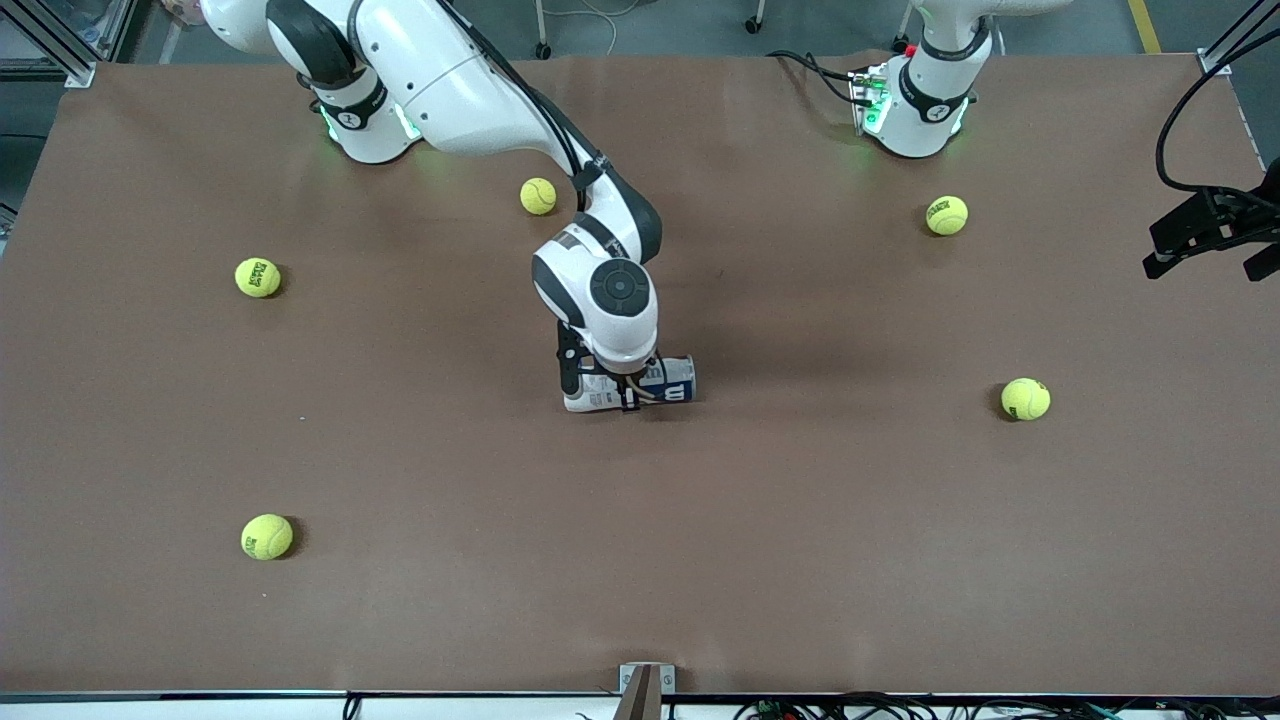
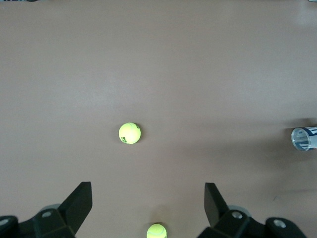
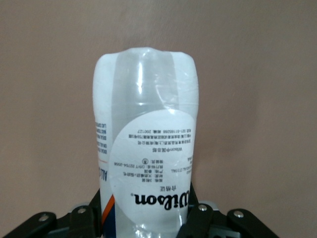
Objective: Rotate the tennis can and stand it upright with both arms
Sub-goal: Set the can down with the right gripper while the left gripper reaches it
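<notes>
The tennis can (image 1: pixel 676 380) lies on its side on the brown table (image 1: pixel 800 520), near its middle. It is a clear tube with a white and dark blue label. My right gripper (image 1: pixel 626 396) comes down over the can's middle, one finger on each side of it. In the right wrist view the can (image 3: pixel 146 124) fills the space between the fingers (image 3: pixel 198 218), which press on its sides. My left gripper (image 1: pixel 1210 235) waits open and empty in the air at the left arm's end of the table. The left wrist view shows the open gripper (image 2: pixel 148 198) and one end of the can (image 2: pixel 303 139).
Several yellow-green tennis balls lie scattered on the table: one (image 1: pixel 538 196) farther from the camera than the can, one (image 1: pixel 1025 398) toward the left arm's end, two (image 1: pixel 258 277) (image 1: pixel 267 536) toward the right arm's end, one (image 1: pixel 946 215) by the left arm's base.
</notes>
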{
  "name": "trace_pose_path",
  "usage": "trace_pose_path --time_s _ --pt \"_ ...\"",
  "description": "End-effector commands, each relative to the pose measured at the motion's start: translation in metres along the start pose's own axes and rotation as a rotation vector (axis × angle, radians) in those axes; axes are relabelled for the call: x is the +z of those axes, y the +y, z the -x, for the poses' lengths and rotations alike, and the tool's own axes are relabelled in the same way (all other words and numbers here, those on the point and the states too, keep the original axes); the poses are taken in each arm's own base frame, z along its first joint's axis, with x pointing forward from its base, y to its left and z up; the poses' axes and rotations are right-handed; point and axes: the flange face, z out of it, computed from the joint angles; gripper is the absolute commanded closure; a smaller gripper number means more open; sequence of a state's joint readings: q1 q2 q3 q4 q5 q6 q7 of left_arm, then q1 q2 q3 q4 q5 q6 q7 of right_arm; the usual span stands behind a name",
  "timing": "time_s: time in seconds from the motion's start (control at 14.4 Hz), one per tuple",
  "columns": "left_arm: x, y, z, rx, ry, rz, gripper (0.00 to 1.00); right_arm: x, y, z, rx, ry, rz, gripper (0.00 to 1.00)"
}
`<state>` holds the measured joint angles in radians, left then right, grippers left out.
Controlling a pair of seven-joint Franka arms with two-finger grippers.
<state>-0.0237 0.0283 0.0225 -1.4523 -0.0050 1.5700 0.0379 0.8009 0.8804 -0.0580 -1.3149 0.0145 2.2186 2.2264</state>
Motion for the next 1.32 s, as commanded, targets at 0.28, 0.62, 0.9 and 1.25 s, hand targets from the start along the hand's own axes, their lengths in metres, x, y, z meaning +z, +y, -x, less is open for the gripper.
trace_pose_path --time_s 0.28,0.62,0.9,1.25 --pt "0.033 0.029 -0.010 -0.002 -0.074 -0.010 0.00 0.004 0.001 0.028 0.027 -0.008 -0.043 0.38" --pt "0.132 0.065 -0.020 -0.001 -0.267 0.109 0.00 0.011 0.000 0.034 0.036 -0.013 -0.049 0.06" --pt "0.210 0.082 -0.021 -0.025 -0.416 0.235 0.00 -0.003 -0.002 0.040 0.028 -0.007 -0.049 0.00" --pt "0.282 0.101 -0.025 -0.098 -0.525 0.464 0.00 -0.050 -0.008 0.035 0.029 0.035 0.019 0.00"
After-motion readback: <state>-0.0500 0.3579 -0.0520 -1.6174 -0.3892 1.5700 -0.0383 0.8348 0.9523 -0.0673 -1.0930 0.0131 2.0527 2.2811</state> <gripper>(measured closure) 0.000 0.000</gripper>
